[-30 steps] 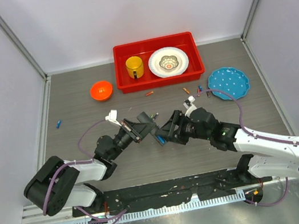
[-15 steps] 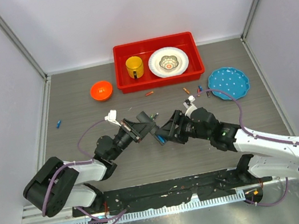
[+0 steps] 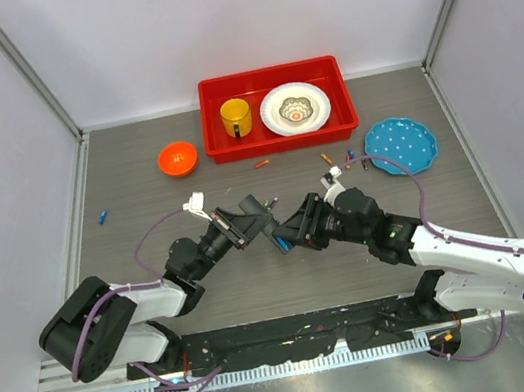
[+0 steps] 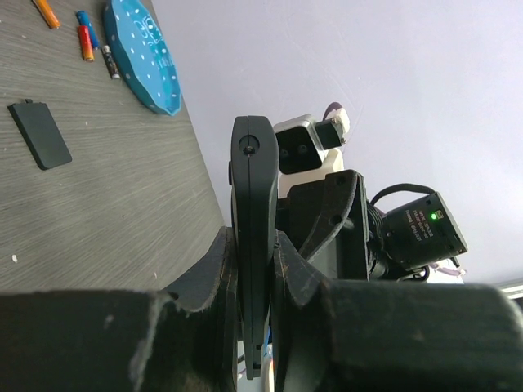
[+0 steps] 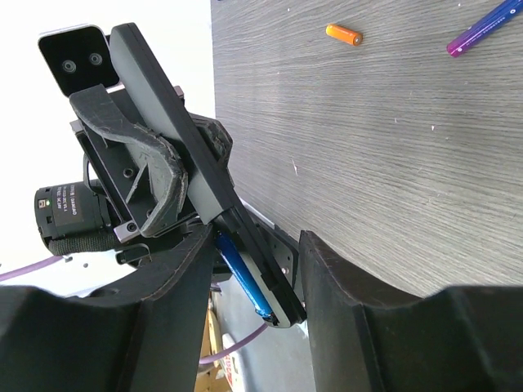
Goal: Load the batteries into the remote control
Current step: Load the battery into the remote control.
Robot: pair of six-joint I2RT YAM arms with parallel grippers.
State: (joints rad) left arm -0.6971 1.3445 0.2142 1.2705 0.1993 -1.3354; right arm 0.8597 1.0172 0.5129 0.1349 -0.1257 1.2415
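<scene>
Top view, arms: we see both arms reaching to the middle of the table (image 3: 153, 266), their tips meeting there.
Top view, left gripper (image 3: 249, 220): pinched on the remote control (image 3: 256, 206), which it holds above the table's centre.
Top view, right gripper (image 3: 287, 232): it sits at 4 o'clock from the remote, with a blue battery (image 3: 278, 244) showing at its tip.
Top view, surroundings: a red tray (image 3: 283, 141) lies at 12 o'clock, holding a yellow cup (image 3: 236, 116) and a white dish (image 3: 294, 107). An orange bowl (image 3: 177, 157) lies at 11 and a blue plate (image 3: 400, 144) at 2. Loose batteries (image 3: 325, 157) lie between the tray and the plate.
Left wrist view, remote control (image 4: 252, 163): we see it edge-on and upright in the frame.
Left wrist view, left gripper (image 4: 252, 241): both fingers are pressed flat against the remote's two faces.
Left wrist view, table: a black cover (image 4: 39, 135) lies flat at 10 o'clock. The blue plate (image 4: 143, 57) is at 11, with loose batteries (image 4: 86, 41) just beside it.
Right wrist view, remote control (image 5: 176, 131): it slants from 11 o'clock down to the centre, clamped by the other arm's fingers.
Right wrist view, blue battery (image 5: 243, 278): it lies lengthwise against the remote's near end.
Right wrist view, right gripper (image 5: 255, 245): the fingers (image 5: 163, 327) are spread and straddle that end. We see a gap on the 3 o'clock side. We cannot tell whether the 9 o'clock finger touches the battery.
Right wrist view, table: an orange battery (image 5: 343, 33) lies at 1 o'clock, well apart from the remote.
</scene>
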